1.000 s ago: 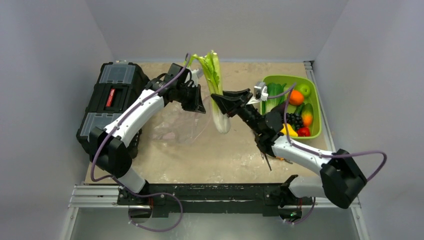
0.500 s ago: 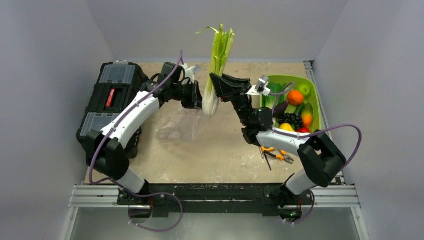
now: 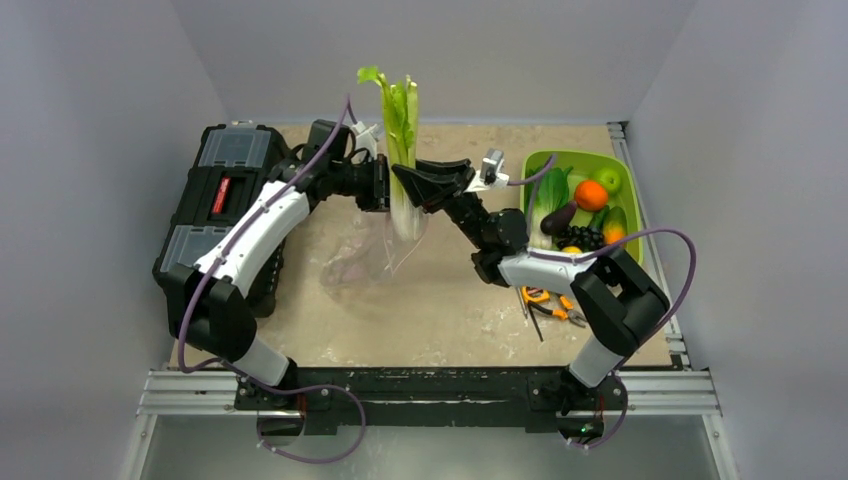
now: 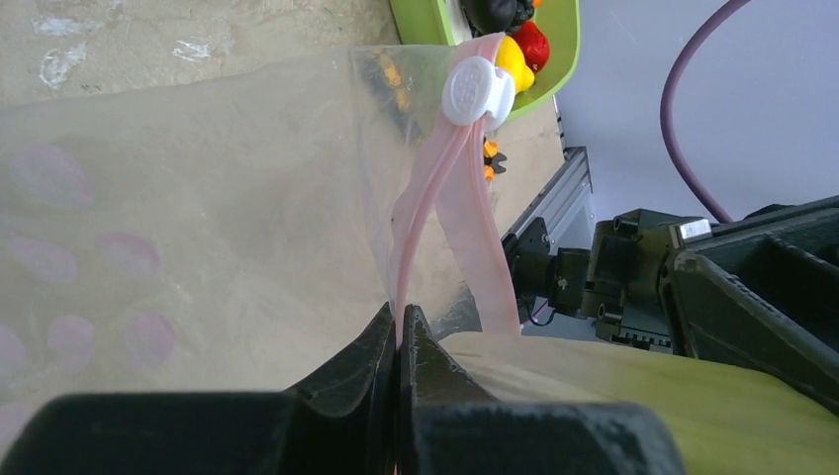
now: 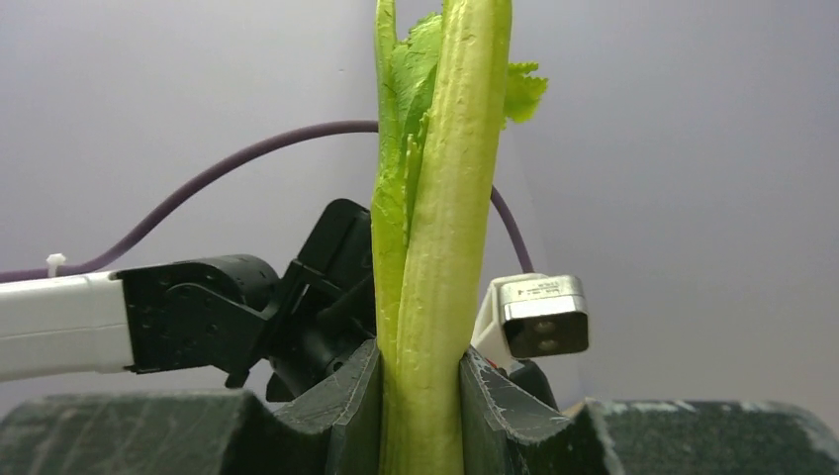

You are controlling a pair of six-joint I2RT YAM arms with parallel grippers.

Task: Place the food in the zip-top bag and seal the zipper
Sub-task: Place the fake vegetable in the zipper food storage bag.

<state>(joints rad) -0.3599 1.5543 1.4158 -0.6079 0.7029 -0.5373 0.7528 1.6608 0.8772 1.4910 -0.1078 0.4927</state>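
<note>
My right gripper is shut on a leafy green vegetable and holds it upright, leaves up, pale base down. My left gripper is shut on the pink zipper strip of the clear zip-top bag, which hangs from it with its mouth open. The white slider sits on the strip. The vegetable's pale base is right at the bag's mouth; I cannot tell whether it is inside. A second leafy green lies in the bin.
A black toolbox stands at the left, under my left arm. A lime-green bin at the right holds round fruits, grapes and an eggplant. Orange-handled pliers lie on the table by my right arm.
My right gripper has carried the vegetable slightly left and up, at the bag's mouth. My left gripper has risen slightly, still holding the bag up.
</note>
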